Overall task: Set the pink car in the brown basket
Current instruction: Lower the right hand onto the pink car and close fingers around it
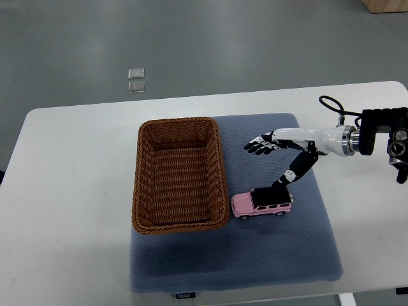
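Pink car stands on its wheels on the blue-grey mat that covers the middle of the white tabletop, toward the tabletop's near edge and just beside the brown basket's right wall, near that basket's near right corner. The woven basket lies on the mat's left part, long side running from near edge to far edge, and nothing shows inside it.

The right hand comes in from the right edge of the tabletop. Its four long fingers are stretched out flat and apart, pointing toward the basket, while the thumb reaches down to the car's roof; whether it touches the roof or stops just above it cannot be told. Nothing is clamped. The left hand is not in view.

This looks like the reaching step, before any grasp: the car is not yet lifted. The next move likely calls for lowering the fingers around the car's body, closing them against the thumb, then lifting clear of the basket's rim and carrying the car a short way left before release. The car could roll on its wheels if nudged.

A small tag sits on the mat's near edge; its print is too small to read. No other writing can be made out.
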